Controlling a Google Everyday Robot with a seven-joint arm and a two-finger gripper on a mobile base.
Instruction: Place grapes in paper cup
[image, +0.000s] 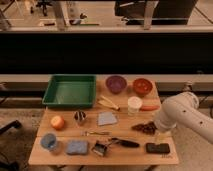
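While the grapes (144, 128) are lying on the tabletop (125, 154) near the paper cup (134, 105), apart from it, the gripper (157, 130) is hanging at the bunch's end nearest the white arm (185, 115); whether it is open or gripping, I cannot tell.

A pale wooden bench (125, 157) stands on a speckled grey-beige floor (20, 112). Behind it a light ledge (30, 79) runs the full width, and above that a broad black band of wall (100, 52) crosses the room. Over the band is a brighter space with a light floor, upright metal posts (62, 12) and what looks like a rolling chair base (42, 7). A dark leg of some furniture (6, 127) juts in at the lower left. The light is warm and dim. The claw (158, 128) sits low at the bench's right side.
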